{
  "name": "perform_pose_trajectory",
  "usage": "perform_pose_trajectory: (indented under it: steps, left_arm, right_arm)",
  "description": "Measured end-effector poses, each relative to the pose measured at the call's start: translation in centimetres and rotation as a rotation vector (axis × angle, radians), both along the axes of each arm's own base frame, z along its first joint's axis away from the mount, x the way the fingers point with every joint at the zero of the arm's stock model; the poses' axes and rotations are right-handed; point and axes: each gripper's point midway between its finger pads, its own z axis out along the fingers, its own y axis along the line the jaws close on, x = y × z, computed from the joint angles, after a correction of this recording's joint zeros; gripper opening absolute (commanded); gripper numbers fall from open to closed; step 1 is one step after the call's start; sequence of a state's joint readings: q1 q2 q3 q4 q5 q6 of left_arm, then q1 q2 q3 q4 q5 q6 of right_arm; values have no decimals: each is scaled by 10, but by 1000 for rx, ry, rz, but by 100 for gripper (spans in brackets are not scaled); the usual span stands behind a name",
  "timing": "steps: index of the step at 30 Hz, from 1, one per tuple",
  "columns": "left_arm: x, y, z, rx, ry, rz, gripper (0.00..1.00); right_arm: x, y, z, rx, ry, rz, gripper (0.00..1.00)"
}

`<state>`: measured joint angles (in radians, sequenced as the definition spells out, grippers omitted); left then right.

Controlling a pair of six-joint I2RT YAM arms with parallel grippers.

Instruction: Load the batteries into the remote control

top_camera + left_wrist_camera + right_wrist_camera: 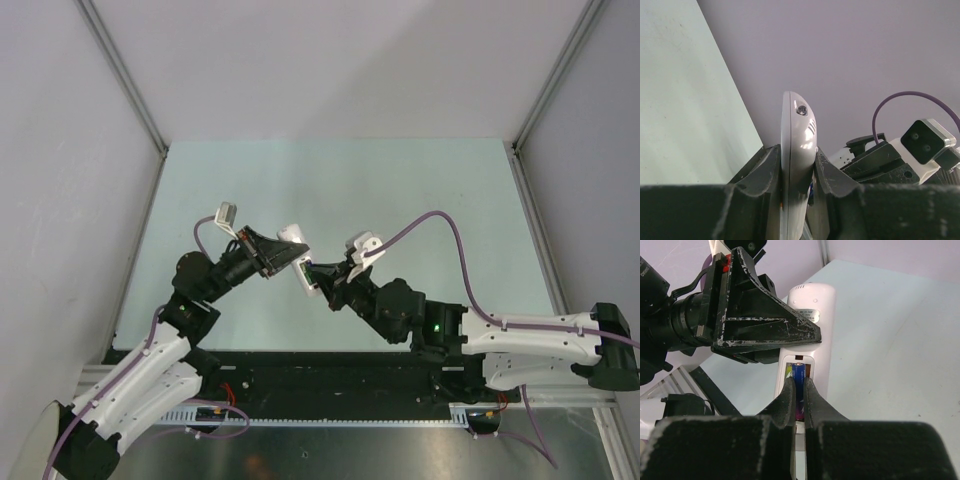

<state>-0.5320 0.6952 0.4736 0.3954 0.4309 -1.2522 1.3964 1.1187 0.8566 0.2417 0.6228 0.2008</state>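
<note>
My left gripper (283, 256) is shut on the white remote control (307, 277) and holds it above the table, back side towards the right arm. In the left wrist view the remote (797, 130) stands edge-on between the jaws of the left gripper (798, 162). My right gripper (799, 383) is shut on the purple battery (799, 375), whose far end sits in the open compartment on the back of the remote (817, 305). The green battery (790, 371) lies in the compartment's left slot, mostly hidden. The left gripper (765, 325) clamps the remote just above the compartment.
The pale green table (400, 190) lies between grey walls with metal corner posts (125, 75). The right arm's purple cable (440, 225) loops over the table. A black base rail (330, 385) runs along the near edge.
</note>
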Motion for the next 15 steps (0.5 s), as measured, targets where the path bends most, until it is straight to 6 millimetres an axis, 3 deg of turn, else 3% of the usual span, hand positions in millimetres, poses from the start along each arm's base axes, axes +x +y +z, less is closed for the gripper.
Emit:
perform_pose_trajectory:
  steps: [15]
  left_arm:
    - [-3, 2, -1, 23, -30, -1, 0]
  right_arm:
    - [-6, 10, -10, -22, 51, 37, 0]
